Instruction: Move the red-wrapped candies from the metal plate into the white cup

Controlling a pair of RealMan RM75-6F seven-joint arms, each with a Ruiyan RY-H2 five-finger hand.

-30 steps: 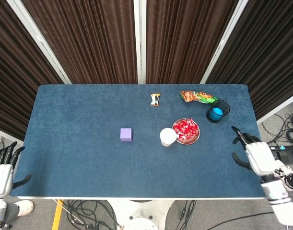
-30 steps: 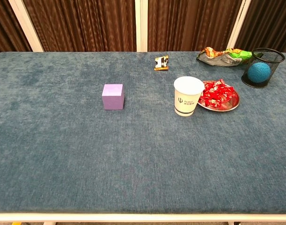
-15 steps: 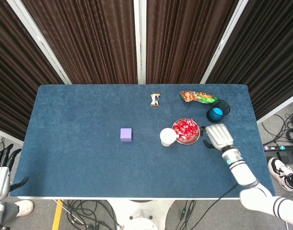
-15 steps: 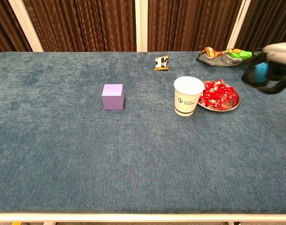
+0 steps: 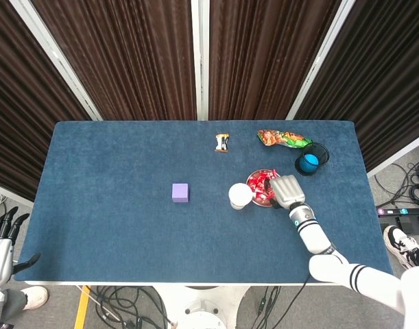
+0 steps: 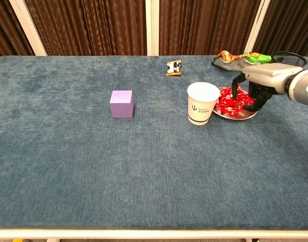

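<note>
The metal plate (image 6: pixel 235 116) heaped with red-wrapped candies (image 6: pixel 225 104) sits right of the table's middle. The white cup (image 6: pixel 202 103) stands upright against the plate's left edge. My right hand (image 6: pixel 255 84) hovers over the plate's right half, its spread fingers (image 6: pixel 237 91) curving down onto the candy pile. I see no candy lifted in it. From the head view the right hand (image 5: pixel 285 190) covers much of the plate (image 5: pixel 254 197), beside the cup (image 5: pixel 240 195). My left hand (image 5: pixel 1 246) hangs off the table's near left corner, fingers apart and holding nothing.
A purple cube (image 6: pixel 121 103) sits left of the cup. A small snack packet (image 6: pixel 174 67) and a crumpled snack bag (image 6: pixel 236 58) lie toward the far edge. A black mesh holder with a blue ball (image 5: pixel 310 162) stands just behind the right hand.
My right hand has swept in from the table's right edge to above the plate and lowered its fingers onto the candies. The left hand has barely shifted.
</note>
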